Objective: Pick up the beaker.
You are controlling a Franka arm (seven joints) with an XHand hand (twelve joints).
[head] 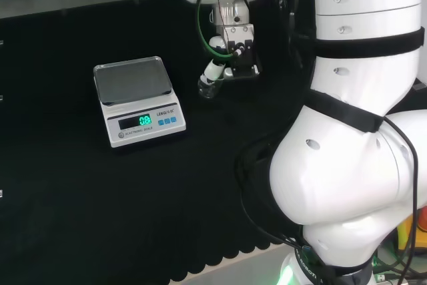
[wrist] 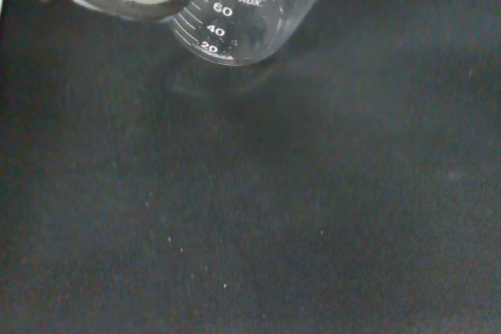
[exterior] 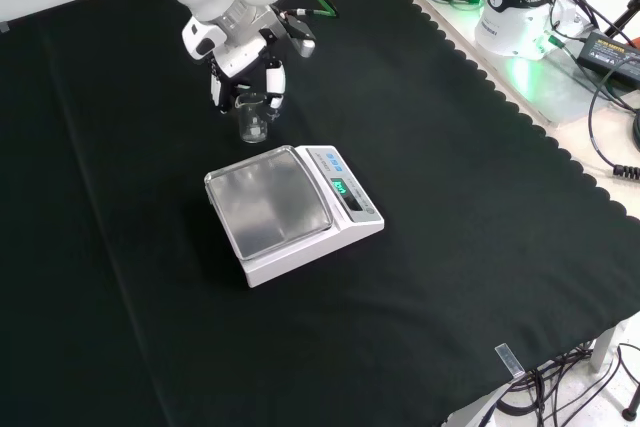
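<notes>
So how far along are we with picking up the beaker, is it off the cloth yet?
Done: the hand has reached the beaker, beyond the scale in the front view, and its fingers sit down either side of the glass. In hand: the grasp looks closed. Whether it has lifted I cannot tell; the wrist view shows its base close to the cloth. Left: raise it clear.

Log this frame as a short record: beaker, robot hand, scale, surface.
beaker: clear glass with printed graduations, looks empty, upright between the robot hand's fingers
robot hand: over the beaker, fingers curled round it on both sides
lifted or not: cannot tell; the beaker's base is close to the cloth
scale: white, steel pan bare, display lit; nearer the camera than the beaker in the front view, apart from it
cloth: black, covers the bench
</notes>
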